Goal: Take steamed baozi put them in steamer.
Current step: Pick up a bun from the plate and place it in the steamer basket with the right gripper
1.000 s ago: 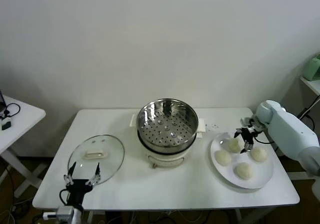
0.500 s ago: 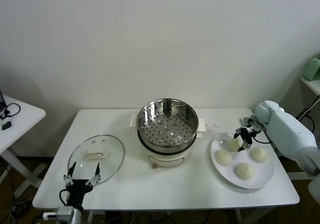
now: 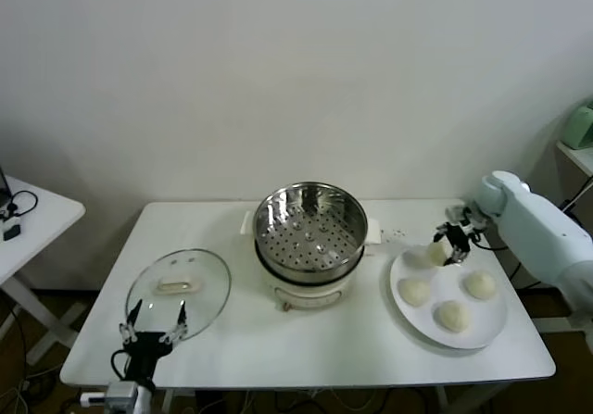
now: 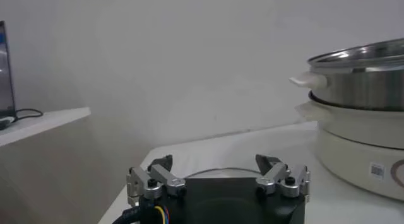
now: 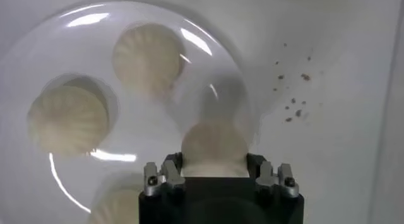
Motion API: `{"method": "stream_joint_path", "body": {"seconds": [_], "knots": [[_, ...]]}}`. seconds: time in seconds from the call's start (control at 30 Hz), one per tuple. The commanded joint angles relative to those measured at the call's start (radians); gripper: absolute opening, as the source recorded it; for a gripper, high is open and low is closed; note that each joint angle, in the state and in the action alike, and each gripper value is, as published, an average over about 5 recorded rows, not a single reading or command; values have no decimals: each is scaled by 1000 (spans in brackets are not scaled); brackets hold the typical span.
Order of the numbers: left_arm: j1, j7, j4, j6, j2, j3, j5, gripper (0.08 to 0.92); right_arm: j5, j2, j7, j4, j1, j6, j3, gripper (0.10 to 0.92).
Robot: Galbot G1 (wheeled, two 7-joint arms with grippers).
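Risen off the plate [image 3: 478, 333] since a second ago: right gripper [image 3: 449, 247], clamped on one baozi [image 3: 438, 252], now above the plate's rim on the steamer side, bun lifted clear. Seen from the right wrist, same bun [image 5: 213, 149] pinched between the fingers [image 5: 162, 178], plate [image 5: 136, 127] below. Three other buns left lying on the plate: one nearest the steamer [image 3: 414, 292], one at the front [image 3: 452, 316], one on the far right [image 3: 480, 284]. Unmoved: steamer [image 3: 310, 232] at mid-table on its white base [image 3: 306, 292], basket showing only its perforated floor. Between gripper and steamer, only bare table [image 3: 371, 340] and a few dark specks [image 3: 398, 233]. Glass lid [image 3: 179, 287] flat on the table to the left of the steamer, well apart from the plate. Left gripper [image 3: 151, 323] parked at the table's front edge by the lid, fingers spread, holding nothing. Side table [image 3: 32, 215] with cables at far left.
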State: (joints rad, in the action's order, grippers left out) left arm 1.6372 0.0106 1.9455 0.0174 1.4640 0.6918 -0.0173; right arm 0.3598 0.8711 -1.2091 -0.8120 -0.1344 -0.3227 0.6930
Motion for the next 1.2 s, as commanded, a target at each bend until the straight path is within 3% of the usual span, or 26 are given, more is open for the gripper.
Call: {"method": "stream_joint_path", "body": {"seconds": [0.03, 0.27, 0.47, 0.8, 1.2], "knots": [[0, 0, 5, -3, 2, -6, -12, 823, 131, -50, -9, -368, -238, -172, 186, 662], [7, 0, 20, -3, 2, -11, -28, 823, 191, 5, -4, -541, -344, -237, 233, 662], [5, -4, 28, -6, -3, -14, -30, 823, 266, 133, 7, -569, -346, -246, 238, 666], [0, -36, 37, -19, 1, -21, -21, 823, 381, 431, 32, -398, -252, -261, 230, 670], [23, -39, 38, -4, 5, -6, -14, 823, 550, 554, 81, -150, -148, -321, 186, 679]]}}
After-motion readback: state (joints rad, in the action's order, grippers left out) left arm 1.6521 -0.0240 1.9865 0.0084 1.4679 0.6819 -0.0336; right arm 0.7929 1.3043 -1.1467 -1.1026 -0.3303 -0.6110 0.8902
